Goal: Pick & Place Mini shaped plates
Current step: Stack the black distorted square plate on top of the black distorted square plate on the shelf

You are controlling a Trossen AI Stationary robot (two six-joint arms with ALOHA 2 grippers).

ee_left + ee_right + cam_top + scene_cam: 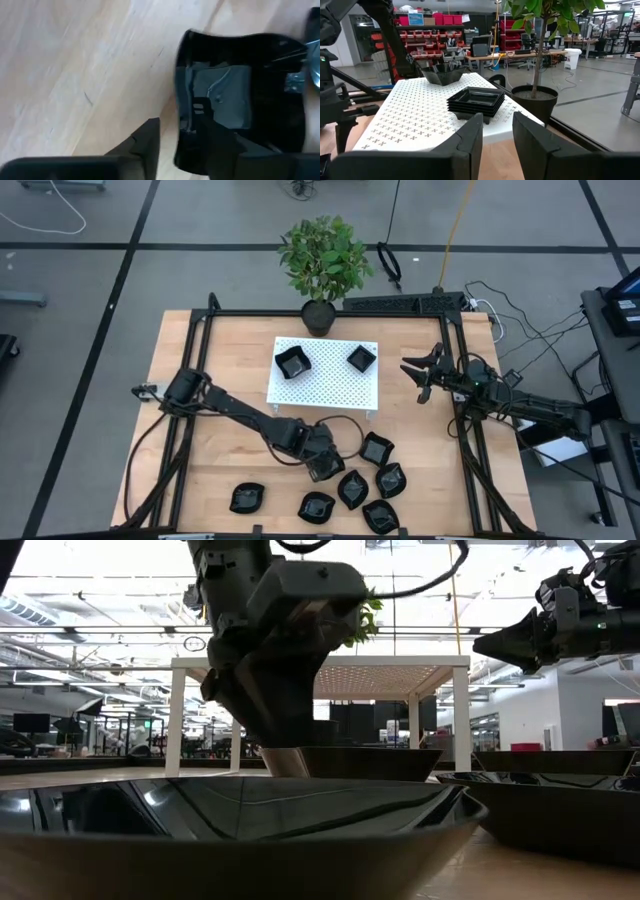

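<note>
Jaws apart on your left gripper (179, 137), straddling the near rim of a square plate (235, 100); seat deeper before closing. Your right gripper (420, 375) waits, fingers parted, beside the white platform (325, 385).

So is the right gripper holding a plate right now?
No, the right gripper is open and empty, facing the stacked square plates on the white platform.

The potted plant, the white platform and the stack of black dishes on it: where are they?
potted plant (322, 258), high view, its leaves.
white platform (330, 383), high view, perforated top.
stack of black dishes (476, 102), right wrist view, top dish's inside.
</note>
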